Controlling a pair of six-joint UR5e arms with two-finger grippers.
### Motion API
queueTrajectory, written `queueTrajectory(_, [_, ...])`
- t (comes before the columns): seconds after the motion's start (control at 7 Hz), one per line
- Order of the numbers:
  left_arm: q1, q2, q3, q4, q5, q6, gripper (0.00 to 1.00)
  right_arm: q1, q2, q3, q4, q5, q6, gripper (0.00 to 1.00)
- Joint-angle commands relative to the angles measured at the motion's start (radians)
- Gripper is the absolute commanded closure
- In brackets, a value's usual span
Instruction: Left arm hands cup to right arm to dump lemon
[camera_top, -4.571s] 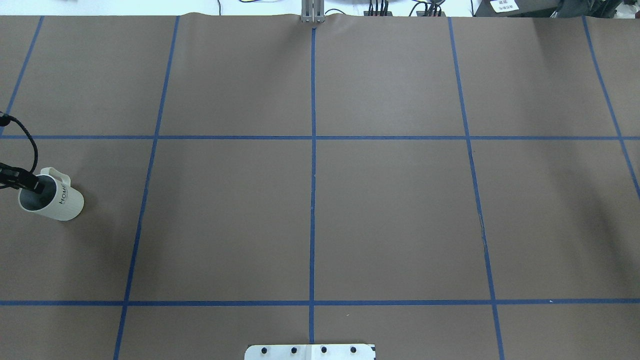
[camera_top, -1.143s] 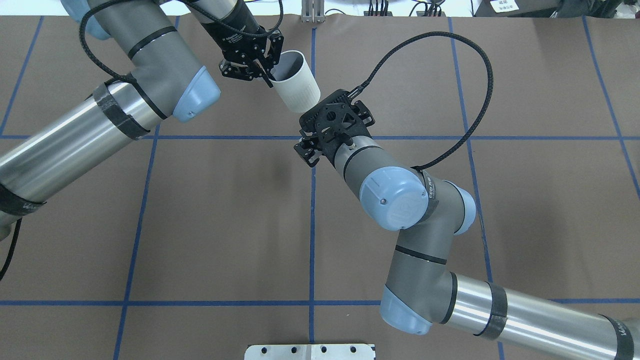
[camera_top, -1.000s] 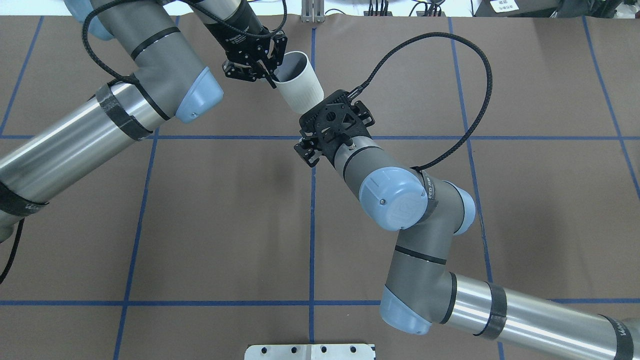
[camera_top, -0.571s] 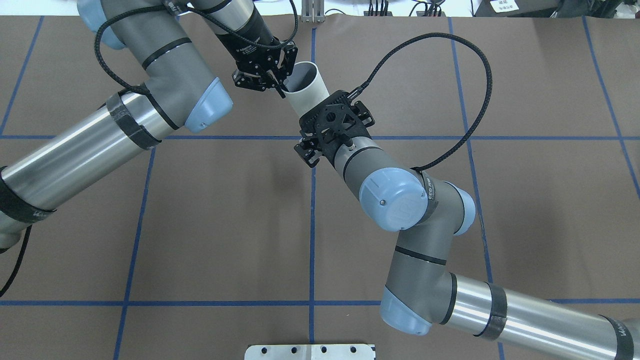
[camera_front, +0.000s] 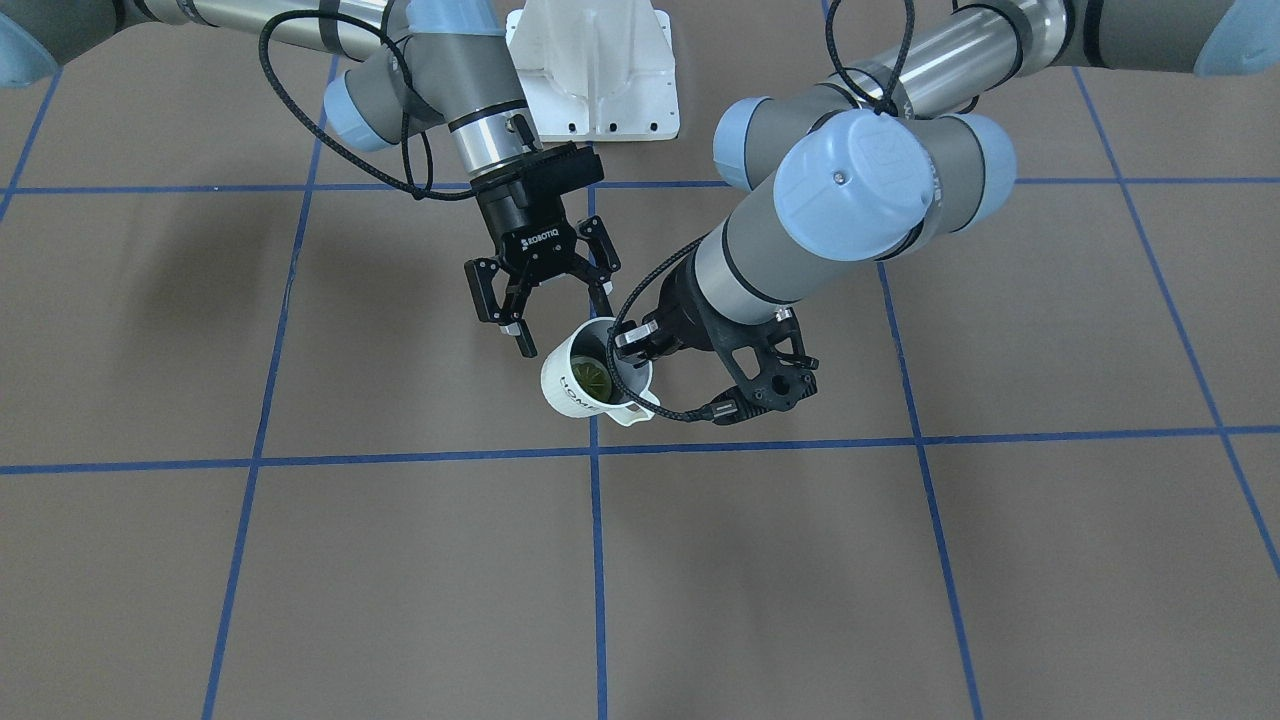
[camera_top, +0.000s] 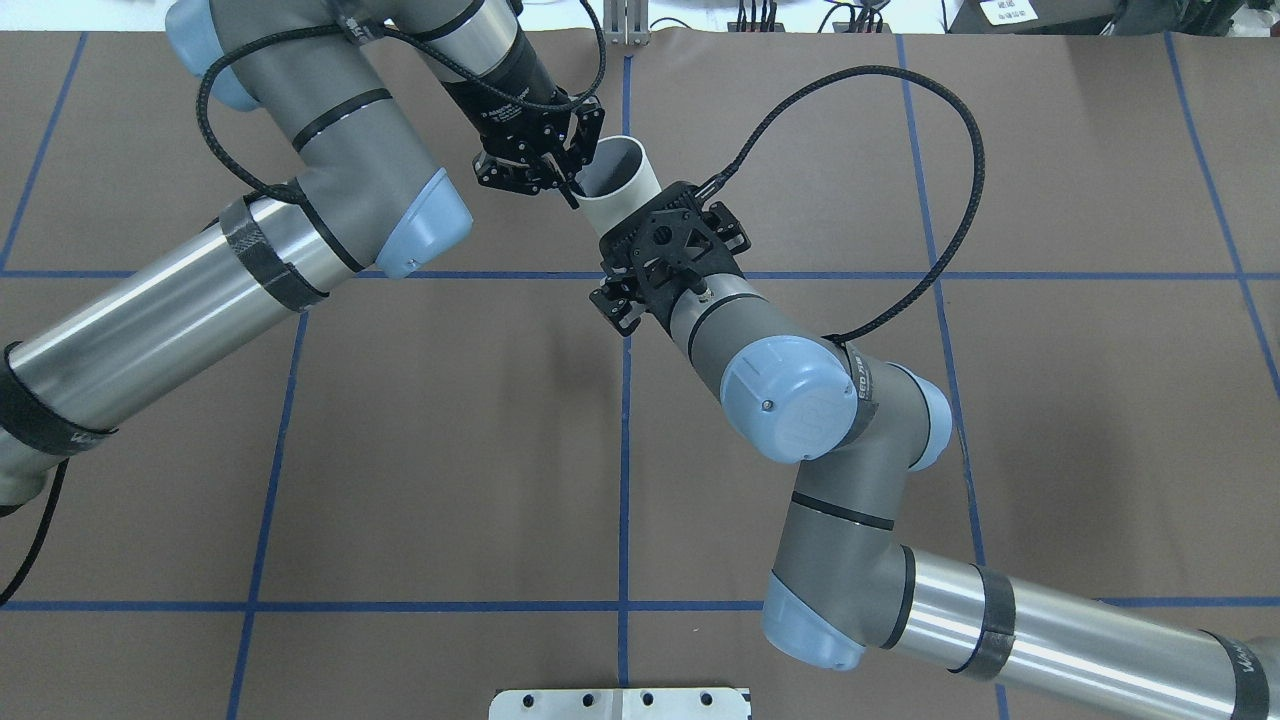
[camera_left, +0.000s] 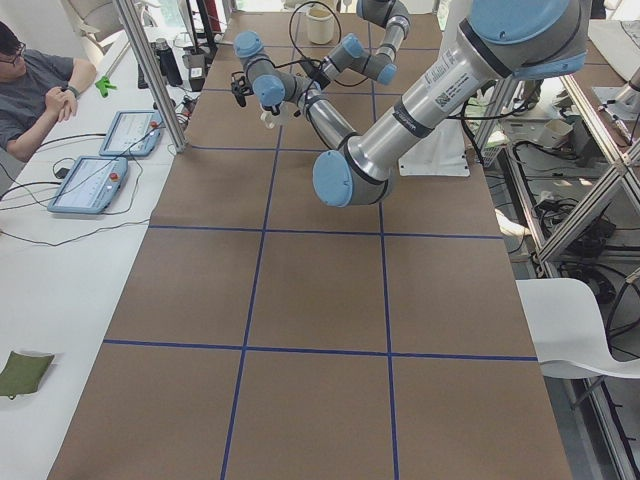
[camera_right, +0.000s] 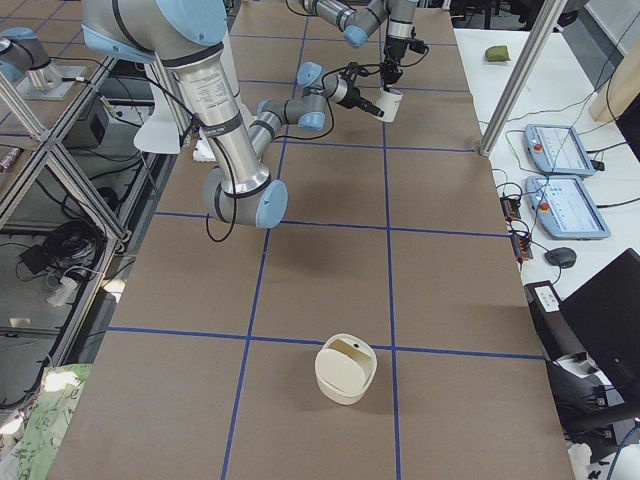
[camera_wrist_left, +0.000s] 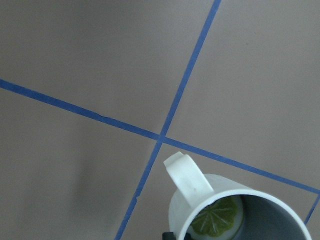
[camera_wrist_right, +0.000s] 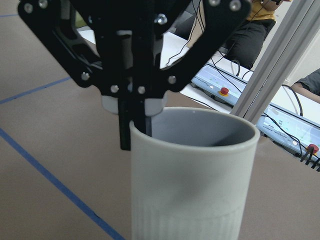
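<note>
Compared with a second ago, the cup (camera_top: 622, 185) sits closer to the right gripper (camera_front: 565, 328), and in the overhead view its base is now hidden under that wrist's black mount. Over four seconds ago it stood at the table's left edge.

The left gripper (camera_front: 628, 348) pinches the cup's rim, one finger inside against the dark grey wall and one outside. The right wrist view shows this clearly, with the thin black fingers (camera_wrist_right: 126, 135) closed on the lip.

The right gripper's jaws are spread wide. In the front-facing view one fingertip lies just beside the cup's wall and the other just above its rim, so the cup is partly between them. Whether either finger touches it cannot be told.

The cup hangs off the table, close to the middle blue line on the side far from the robot. Its handle (camera_wrist_left: 187, 175) points away from the robot, and black letters reading "HOME" show on its side. The lemon (camera_front: 592, 373) lies flat on the bottom of the cup, its segment lines plain in the left wrist view.

The table (camera_top: 400, 450) is brown and crossed by blue tape lines (camera_top: 625, 450). A cream tub (camera_right: 345, 385) stands well apart at the end on the robot's right. On a white bench beside the table lie two tablets (camera_left: 85, 185), with a seated person (camera_left: 35, 85) near them.
</note>
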Motion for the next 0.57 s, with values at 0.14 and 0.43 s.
queueTrajectory(0.14, [0.001,0.007,-0.031,0.010,-0.044,-0.002,1.00,0.002,-0.003,0.000,0.003,0.000,0.000,0.00])
queueTrajectory(0.43, [0.001,0.007,-0.032,0.010,-0.044,-0.002,1.00,0.002,-0.005,0.000,0.004,0.000,0.001,0.00])
